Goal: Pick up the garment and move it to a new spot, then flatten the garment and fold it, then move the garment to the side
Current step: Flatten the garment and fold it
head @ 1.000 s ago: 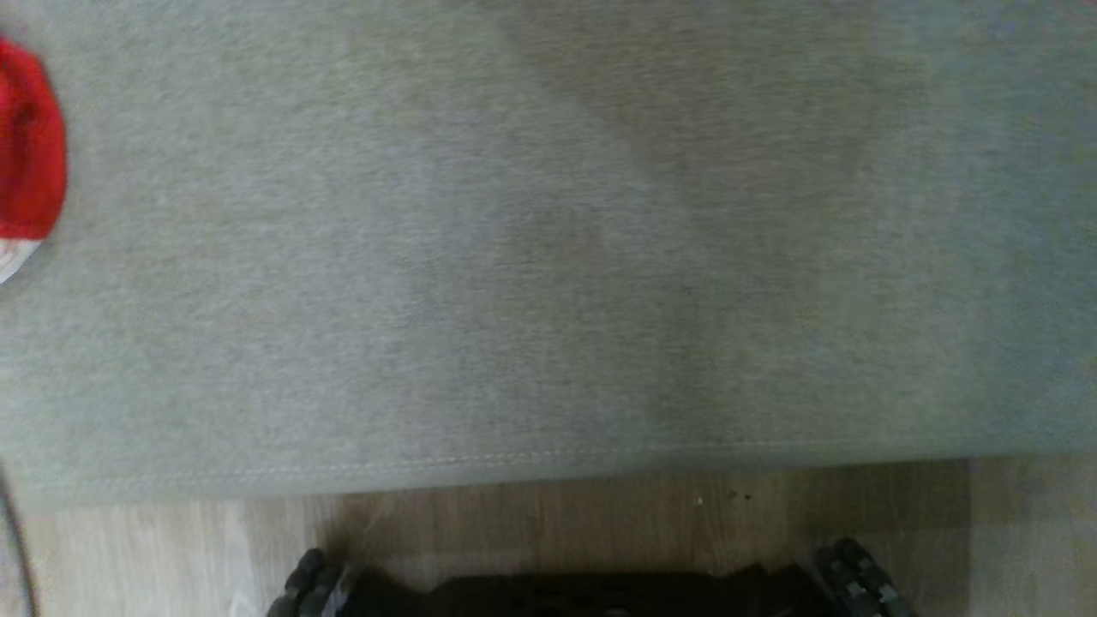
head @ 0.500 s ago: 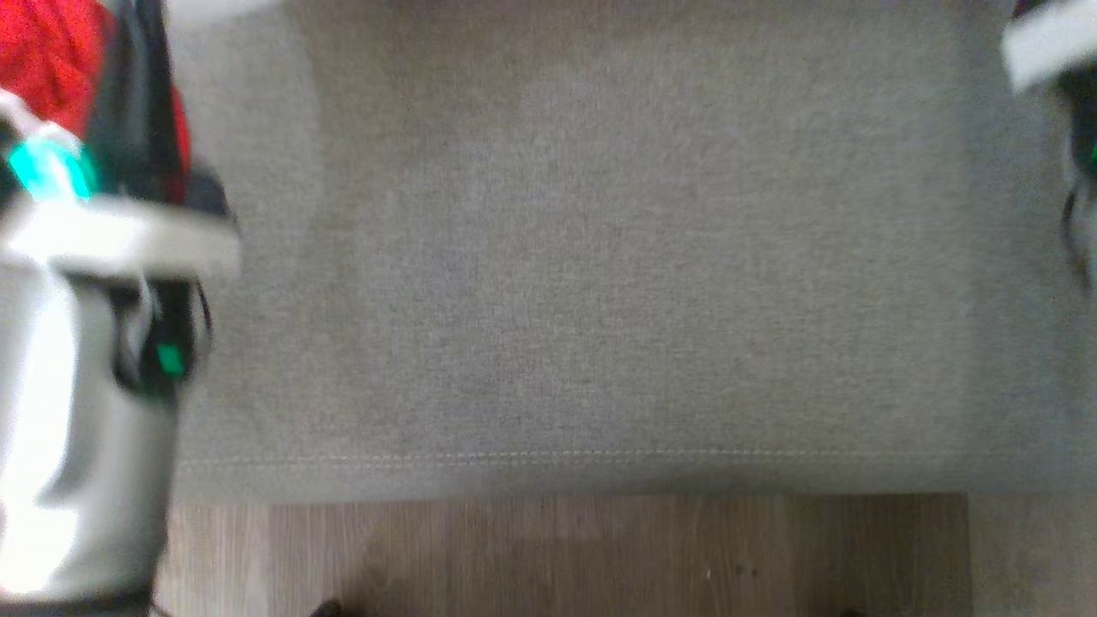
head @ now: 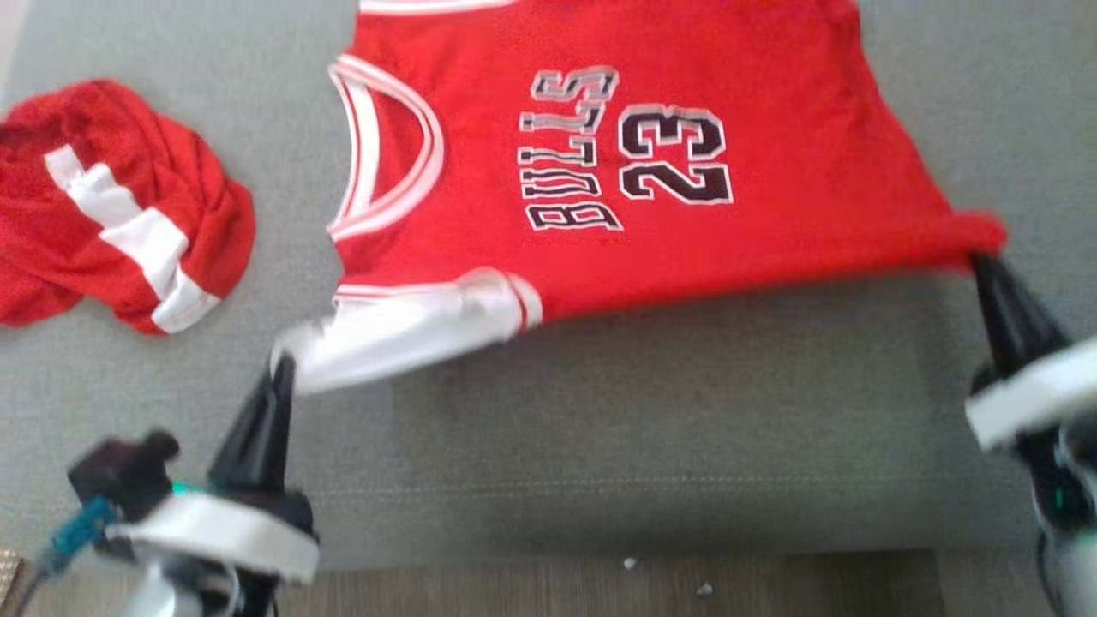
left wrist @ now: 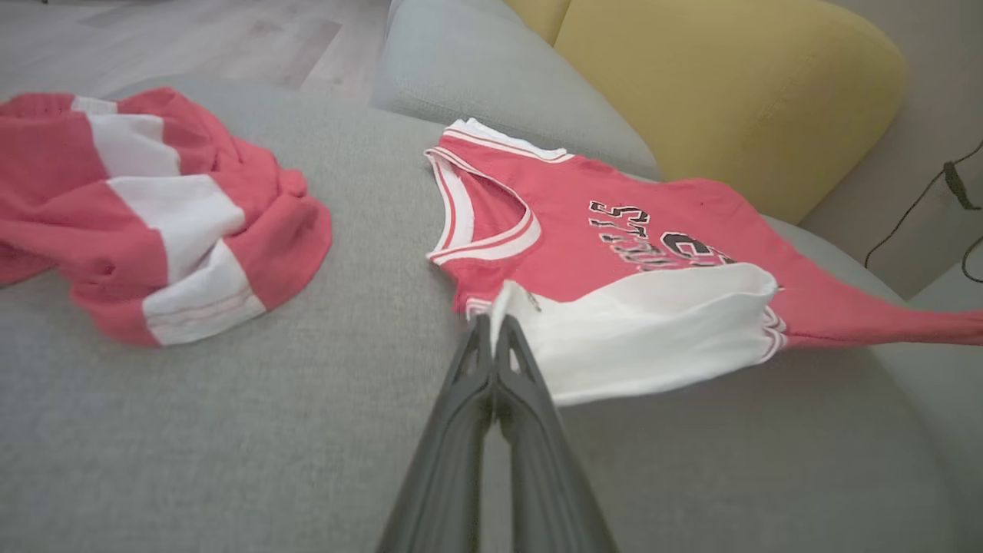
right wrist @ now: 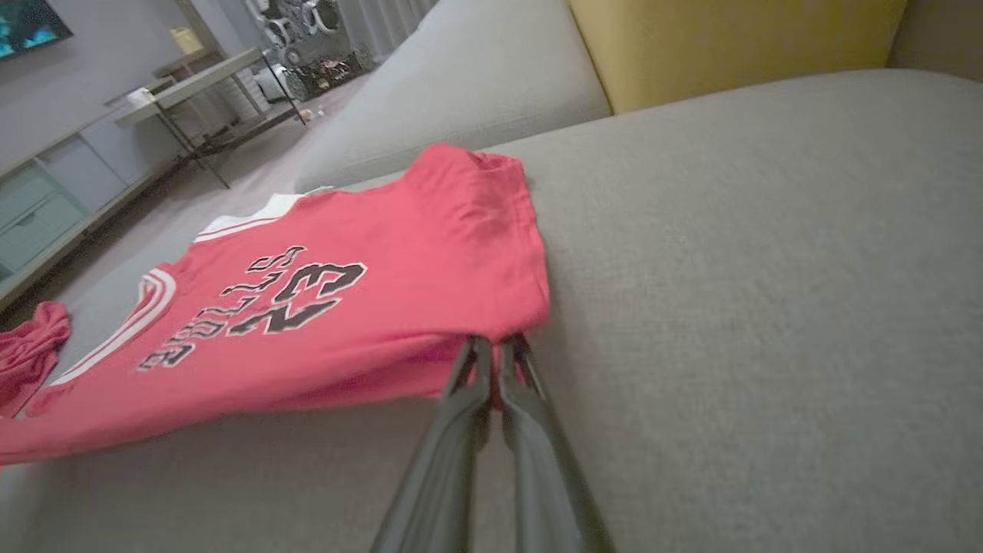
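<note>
Nearby, a crumpled red cloth lies left of the jersey.

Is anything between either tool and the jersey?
No. The left tool is shut on the jersey at its white edge, the right tool on a red corner. Crumpled shorts lie apart, toward the robot's left.

Grey sofa seat — red jersey marked BULLS 23 spread flat from centre to 12 o'clock, near edge raised off the fabric. Crumpled red-and-white garment at 9 o'clock — well apart from jersey. Wood floor strip at 6 o'clock.
</note>
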Tool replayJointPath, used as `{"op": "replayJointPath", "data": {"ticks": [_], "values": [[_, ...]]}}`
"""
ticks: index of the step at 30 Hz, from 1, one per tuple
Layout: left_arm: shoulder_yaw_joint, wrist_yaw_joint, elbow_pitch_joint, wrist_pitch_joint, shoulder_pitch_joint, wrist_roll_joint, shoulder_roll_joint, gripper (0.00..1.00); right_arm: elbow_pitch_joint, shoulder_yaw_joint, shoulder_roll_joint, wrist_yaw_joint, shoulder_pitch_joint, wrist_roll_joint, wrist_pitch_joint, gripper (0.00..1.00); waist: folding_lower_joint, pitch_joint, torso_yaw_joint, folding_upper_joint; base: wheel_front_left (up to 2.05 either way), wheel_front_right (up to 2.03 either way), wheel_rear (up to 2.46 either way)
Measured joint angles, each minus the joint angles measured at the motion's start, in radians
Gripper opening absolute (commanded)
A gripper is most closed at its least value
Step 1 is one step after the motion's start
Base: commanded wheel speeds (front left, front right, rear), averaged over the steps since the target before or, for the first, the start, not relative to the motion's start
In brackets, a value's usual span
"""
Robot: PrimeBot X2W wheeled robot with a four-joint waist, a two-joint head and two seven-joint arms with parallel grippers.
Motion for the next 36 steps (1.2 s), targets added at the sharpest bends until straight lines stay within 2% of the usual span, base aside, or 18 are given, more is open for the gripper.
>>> {"op": "replayJointPath", "data": {"ticks": [2,7,11,17,21,25,30,32,36], "values": [[-0.007,0.036,-0.058,0.049,0.09,-0.002,0.006,0.0,-0.096,-0.07,0.037,0.0,0.132,-0.025,0.053,0.0,0.0,-0.035,-0.002,0.0,0.0,0.0,0.0],[-0.008,0.063,-0.128,0.09,0.168,-0.02,0.014,0.0,-0.226,-0.16,0.099,0.0,0.267,-0.069,0.125,0.0,0.0,-0.07,-0.004,0.0,0.0,0.0,0.0],[-0.008,0.075,-0.162,0.108,0.172,-0.025,0.02,0.0,-0.286,-0.182,0.132,0.0,0.283,-0.102,0.159,0.0,0.0,-0.092,-0.009,0.0,0.0,0.0,0.0],[-0.004,0.067,-0.239,0.125,0.114,0.0,0.07,0.0,-0.379,-0.17,0.126,0.0,0.237,-0.144,0.178,0.0,0.0,-0.112,-0.018,0.0,0.0,0.0,0.0],[0.003,0.031,-0.298,0.21,-0.141,0.042,0.147,0.0,-0.434,-0.142,0.033,0.0,0.054,-0.144,0.252,0.0,0.0,-0.135,-0.017,-0.0001,0.0,0.0,0.0],[-0.002,-0.006,-0.276,0.295,-0.5,0.101,0.209,0.0,-0.412,-0.117,-0.071,0.0,-0.248,-0.125,0.34,0.0,0.0,-0.159,-0.022,0.0,0.0,0.0,0.0],[-0.058,-0.033,-0.129,0.325,-0.87,0.173,0.213,0.0,-0.245,-0.042,-0.133,0.0,-0.583,-0.116,0.4,0.0,0.0,-0.152,-0.028,-0.0001,0.0,0.0,0.0],[-0.072,-0.037,-0.095,0.324,-0.929,0.188,0.212,0.0,-0.211,-0.026,-0.138,0.0,-0.629,-0.116,0.409,0.0,0.0,-0.146,-0.028,0.0,0.0,0.0,0.0],[-0.117,-0.047,0.067,0.309,-1.129,0.237,0.204,0.0,-0.088,0.06,-0.156,0.0,-0.775,-0.116,0.424,0.0,0.0,-0.106,-0.025,-0.0001,0.0,0.0,0.0]]}}
